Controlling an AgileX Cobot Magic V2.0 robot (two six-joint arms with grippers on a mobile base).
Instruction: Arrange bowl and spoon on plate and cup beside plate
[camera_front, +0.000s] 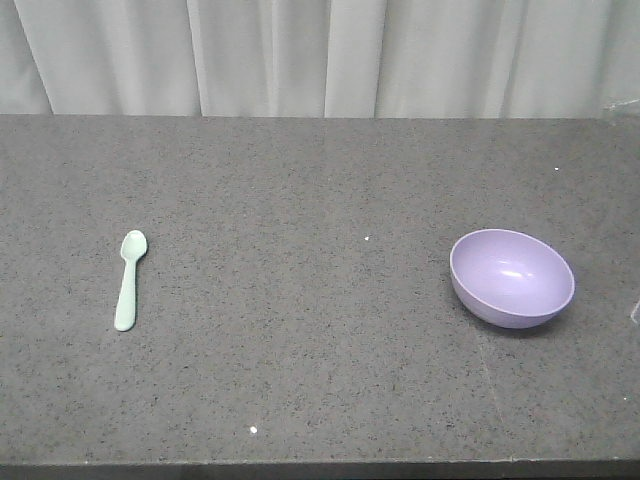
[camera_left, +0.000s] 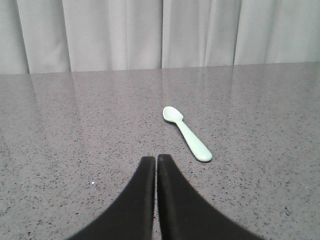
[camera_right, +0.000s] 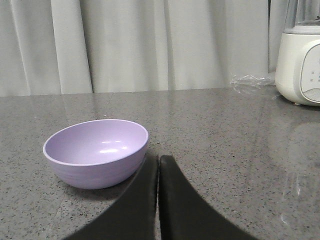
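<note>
Left gripper (camera_left: 156, 159) pressed together, spoon (camera_left: 187, 133) lying just ahead and slightly right on the counter (camera_left: 75, 130). Right gripper (camera_right: 158, 159) likewise pressed together, bowl (camera_right: 96, 151) just ahead-left, upright.

A kitchen-like setting, possibly staged, is suggested. A dark speckled stone-look surface (camera_front: 320, 180), of the kind used for kitchen counters, is seen filling the views. Along its far edge, pale pleated curtains (camera_front: 330, 55) are hung as a backdrop, so no walls or cabinets are shown. Near the far right corner of the surface, a white countertop appliance (camera_right: 300, 67) with a clear upper vessel is seen, and crumpled clear plastic (camera_right: 250, 82) is lying just beside it.
</note>
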